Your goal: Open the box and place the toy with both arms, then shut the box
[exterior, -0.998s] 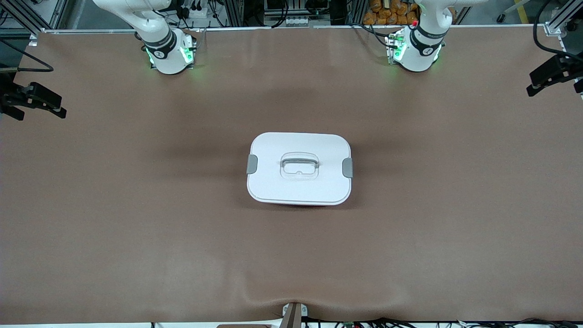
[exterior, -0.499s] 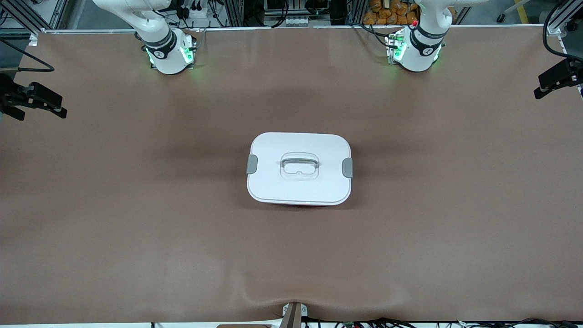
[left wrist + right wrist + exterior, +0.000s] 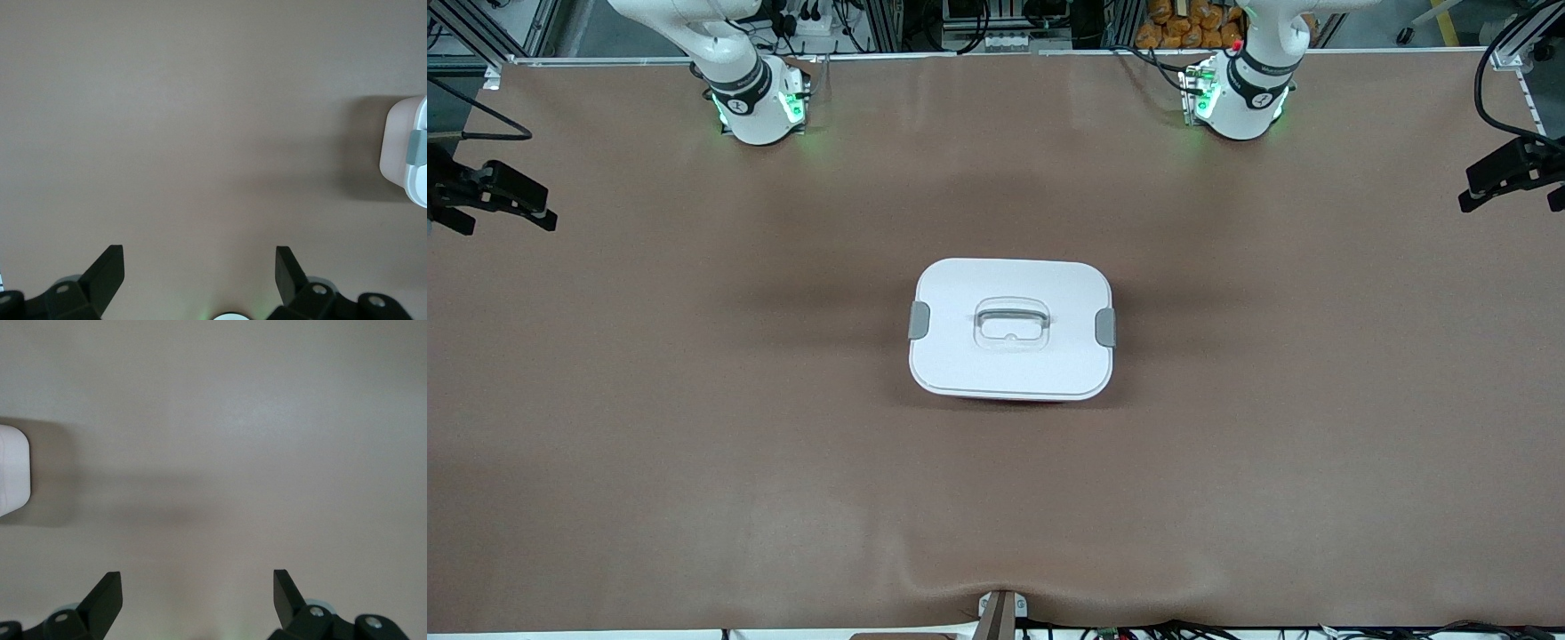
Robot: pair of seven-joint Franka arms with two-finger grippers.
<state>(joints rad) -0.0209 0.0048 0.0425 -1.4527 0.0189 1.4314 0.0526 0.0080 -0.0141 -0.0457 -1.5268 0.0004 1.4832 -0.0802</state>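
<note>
Box (image 3: 1011, 329) sits mid-frame, lid on, clips down; left gripper (image 3: 200, 273) and right gripper (image 3: 197, 597) hover over bare table (image 3: 694, 444), fingers spread wide.

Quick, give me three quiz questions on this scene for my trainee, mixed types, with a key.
1. True or false: the box has its lid on.
2. What are the fingers of the left gripper and right gripper doing: (a) spread open, (b) clamped on a clip, (c) holding the toy?
3. How many grey clips show on the lid?

Key: 1 true; 2 a; 3 two.
</note>
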